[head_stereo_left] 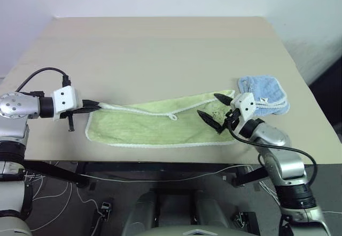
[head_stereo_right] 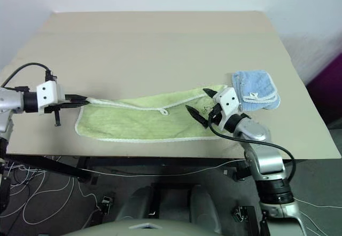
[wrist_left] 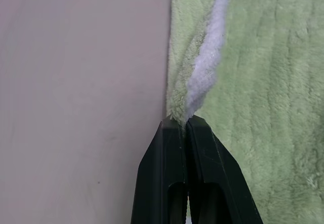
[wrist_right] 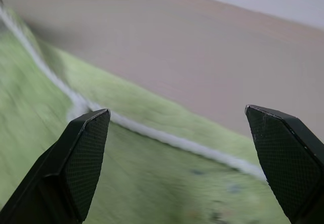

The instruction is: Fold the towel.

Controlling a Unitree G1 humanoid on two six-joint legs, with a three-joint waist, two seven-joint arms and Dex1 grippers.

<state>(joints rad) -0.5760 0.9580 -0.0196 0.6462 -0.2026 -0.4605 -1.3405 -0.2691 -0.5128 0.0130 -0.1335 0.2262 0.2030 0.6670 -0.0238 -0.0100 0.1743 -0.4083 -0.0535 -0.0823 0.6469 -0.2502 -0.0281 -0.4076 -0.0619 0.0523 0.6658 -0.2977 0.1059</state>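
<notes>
1. On the table [head_stereo_left: 160, 44], the towel [head_stereo_left: 155, 126] lies spread near the front edge, ready for folding.
2. Left gripper [head_stereo_left: 96, 106] is clamped on the towel's corner edging, giving a firm hold for lifting.
3. Right gripper [head_stereo_left: 214, 110] hovers over the opposite end, fingers wide apart, apparently positioned to pinch.
4. Blue cloth [head_stereo_left: 264, 94] lies just beside that end; avoid catching it.

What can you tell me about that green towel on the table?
The towel is light yellow-green terry cloth with white stitched edging and a small white loop tag. It lies spread lengthwise near the table's front edge, its far edge rumpled. The left pincer is shut on its left corner, lifting it slightly. The right pincer hangs open over its right end. A smaller blue towel lies beside that end.
</notes>
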